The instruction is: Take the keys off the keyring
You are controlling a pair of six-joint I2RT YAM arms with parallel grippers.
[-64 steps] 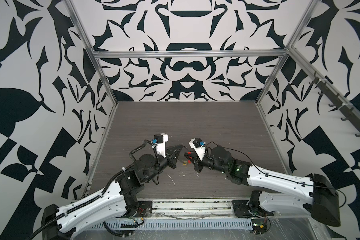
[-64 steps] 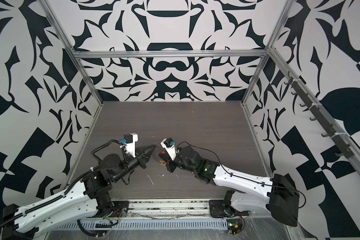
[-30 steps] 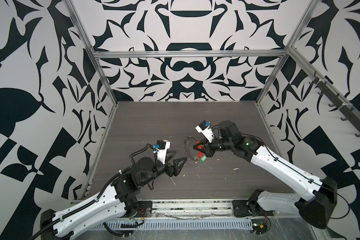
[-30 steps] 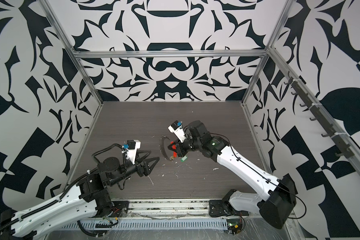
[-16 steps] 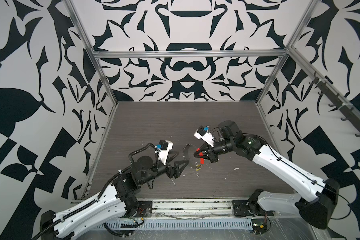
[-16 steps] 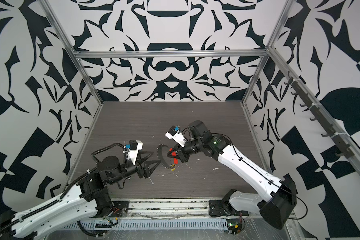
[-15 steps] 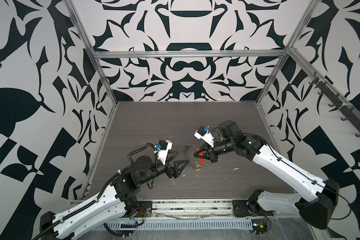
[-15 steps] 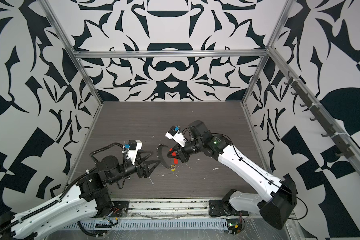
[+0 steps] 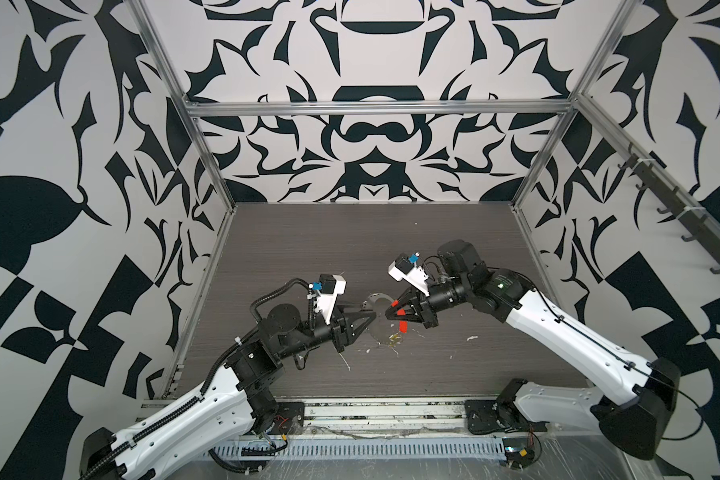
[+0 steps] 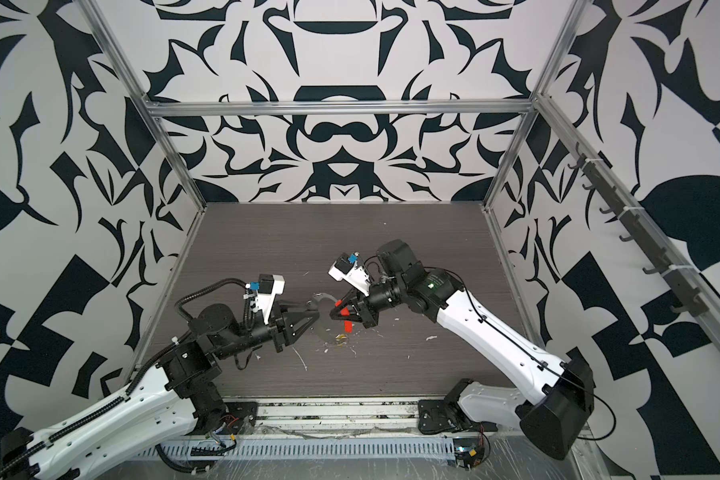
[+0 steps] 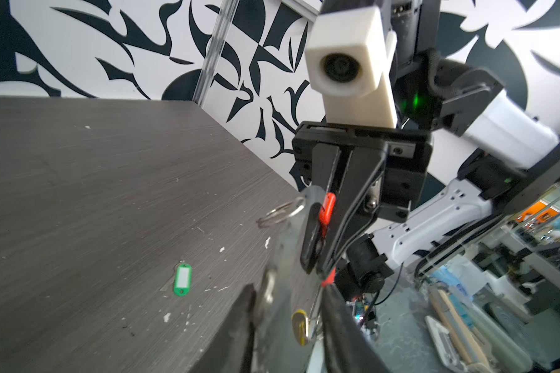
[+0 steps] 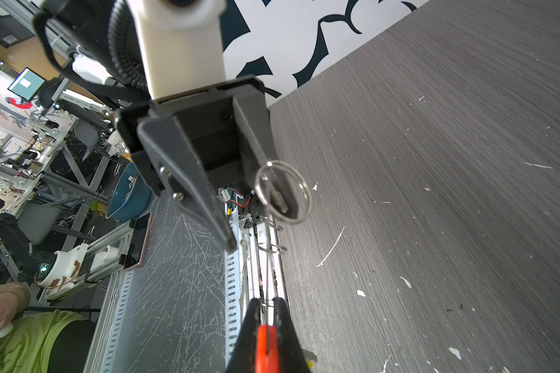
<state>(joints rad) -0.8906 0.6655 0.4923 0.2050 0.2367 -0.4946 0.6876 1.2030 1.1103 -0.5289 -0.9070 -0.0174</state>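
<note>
Two-arm hold at centre of both top views. Note right gripper (image 9: 388,316) clamped fully shut on red sleeve (image 12: 265,345) of keyring (image 12: 267,277), suspending loop above table (image 11: 78,193) for access. Note left gripper (image 11: 288,290) part-open, at near rim of keyring; grip unconfirmed. Locate green-tagged key (image 11: 182,279) lying free on table, lower centre of left wrist view.

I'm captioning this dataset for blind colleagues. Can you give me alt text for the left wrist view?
The right gripper, facing the camera, holds the keyring by its red sleeve in shut fingers above a dark table. A green tag lies loose on the table; a yellow tag shows between the left gripper's spread fingers in the foreground.
</note>
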